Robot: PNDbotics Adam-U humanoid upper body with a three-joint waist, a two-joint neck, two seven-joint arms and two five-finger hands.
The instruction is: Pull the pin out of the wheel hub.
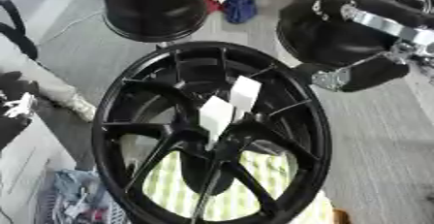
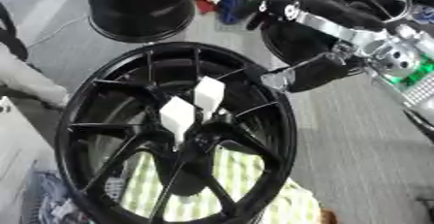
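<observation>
1. The large black multi-spoke alloy wheel hub (image 1: 212, 136) stands tilted at centre frame, over a yellow-and-white checked cloth (image 1: 246, 194).
2. Two white, blank-looking blocks (image 2: 193, 104) sit at the hub centre; no writing can be read on them. The pin cannot be made out.
3. The right hand (image 2: 318, 72), black with silver joints, hovers at the wheel's upper right rim. Its fingers are open; contact is unclear.
4. A second black wheel rim (image 1: 152, 7) stands behind, on the grey floor (image 1: 373, 136).
</observation>
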